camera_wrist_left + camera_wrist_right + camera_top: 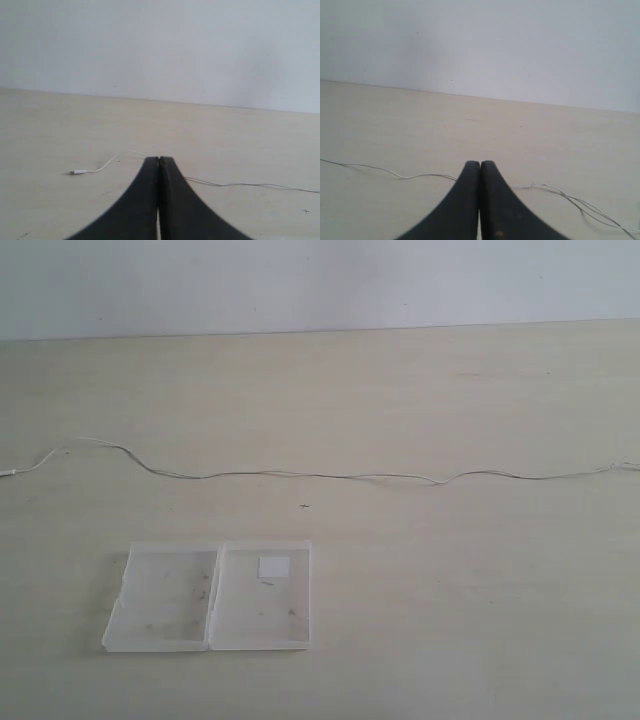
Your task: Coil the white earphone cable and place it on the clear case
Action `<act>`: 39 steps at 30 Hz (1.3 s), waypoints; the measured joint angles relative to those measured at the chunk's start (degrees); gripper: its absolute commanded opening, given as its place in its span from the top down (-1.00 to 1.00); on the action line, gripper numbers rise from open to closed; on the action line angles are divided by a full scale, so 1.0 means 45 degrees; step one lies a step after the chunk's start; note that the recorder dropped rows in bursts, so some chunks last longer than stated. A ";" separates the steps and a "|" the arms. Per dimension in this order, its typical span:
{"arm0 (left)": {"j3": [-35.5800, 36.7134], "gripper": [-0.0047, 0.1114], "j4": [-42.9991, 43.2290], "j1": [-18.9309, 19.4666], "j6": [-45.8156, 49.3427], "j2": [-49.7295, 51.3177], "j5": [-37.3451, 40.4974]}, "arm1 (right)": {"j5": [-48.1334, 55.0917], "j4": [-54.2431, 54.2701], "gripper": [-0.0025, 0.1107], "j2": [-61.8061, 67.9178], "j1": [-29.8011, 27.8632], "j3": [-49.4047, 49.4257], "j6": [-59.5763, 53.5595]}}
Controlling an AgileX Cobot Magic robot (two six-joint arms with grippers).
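While both my grippers were pressed fully closed on nothing, the white earphone cable lay stretched in a long wavy line across the pale table. Just beyond the tips of my left gripper the wire ran out to its plug end. Beyond my right gripper it split into two strands. Only the exterior view showed the clear case, lying open and flat with its white sticker, apart from the cable.

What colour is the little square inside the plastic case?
The sticker is white, clearest in the exterior view.
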 measured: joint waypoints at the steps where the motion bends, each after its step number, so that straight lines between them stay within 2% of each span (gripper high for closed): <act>1: 0.0000 0.92 0.0000 0.0000 0.0000 0.0000 0.0000 | 0.0000 0.0000 0.96 0.0000 0.0000 0.0000 0.0000; 39: 0.0000 0.92 0.0024 0.0000 0.0293 0.0000 0.0000 | 0.0000 0.0000 0.96 0.0000 0.0000 0.0000 0.0000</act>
